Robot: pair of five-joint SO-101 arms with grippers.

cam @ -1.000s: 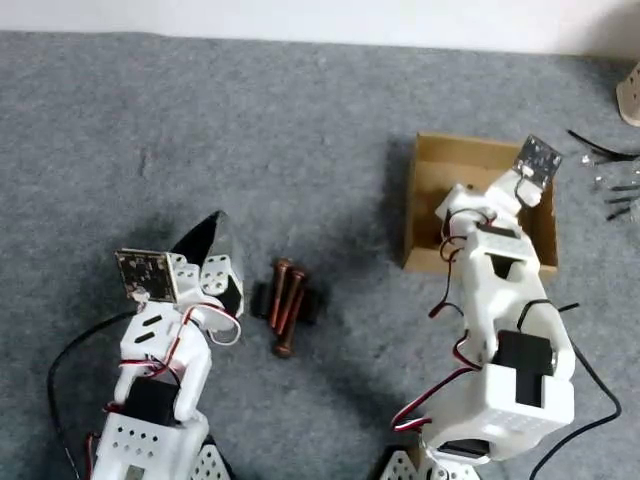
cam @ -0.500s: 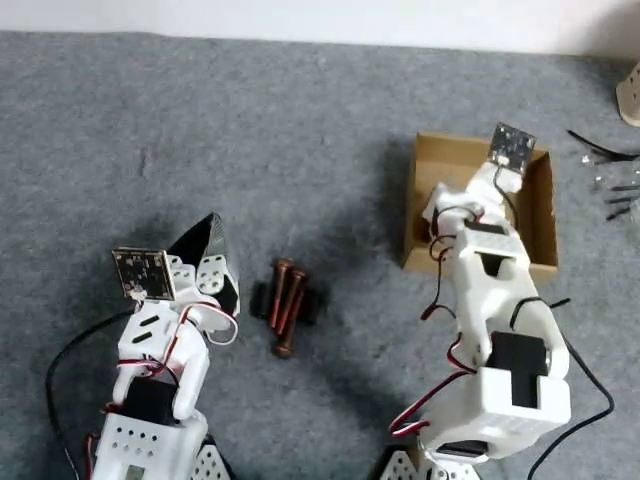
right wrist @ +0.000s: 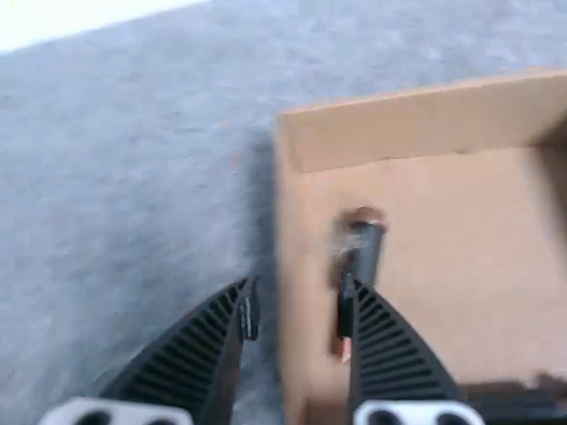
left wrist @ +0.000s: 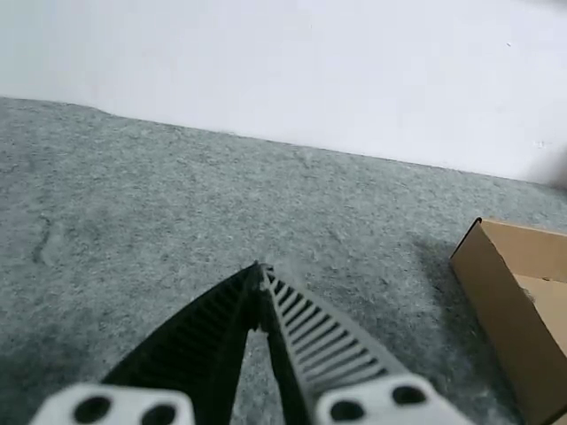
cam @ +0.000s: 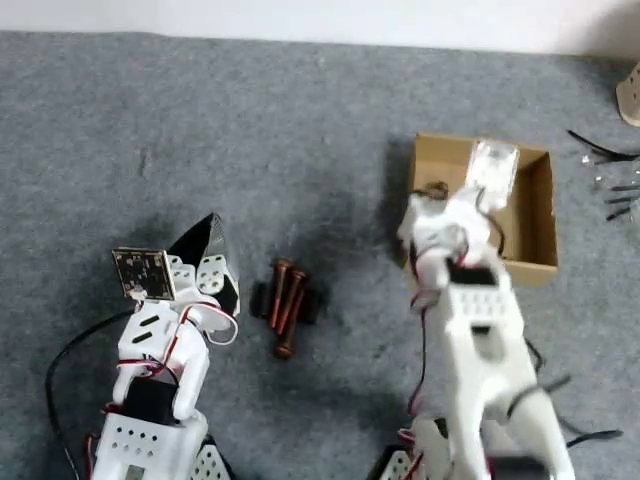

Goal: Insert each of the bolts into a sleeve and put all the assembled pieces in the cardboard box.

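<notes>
A cluster of copper bolts (cam: pixel 285 298) lies on the grey carpet between the arms, with black sleeves (cam: pixel 314 305) beside them. My left gripper (cam: pixel 212 240) rests shut just left of them, holding nothing; its tips (left wrist: pixel 260 273) meet over bare carpet. The cardboard box (cam: pixel 447 150) stands at the right. My right gripper (right wrist: pixel 297 305) is open and hangs astride the box's left wall (right wrist: pixel 292 257). A dark sleeve with a bolt in it (right wrist: pixel 359 248) lies inside the box, just beyond one finger. My right arm (cam: pixel 470 300) covers the box's left part.
Loose cables and small parts (cam: pixel 610 180) lie to the right of the box. A pale object (cam: pixel 630 95) sits at the far right edge. A white wall (left wrist: pixel 283 62) borders the carpet at the back. The box corner (left wrist: pixel 518 292) stands off to one side of the left gripper.
My right arm has swung left from over the middle of the box to its left wall. The left arm has barely shifted, and the bolts have stayed put.
</notes>
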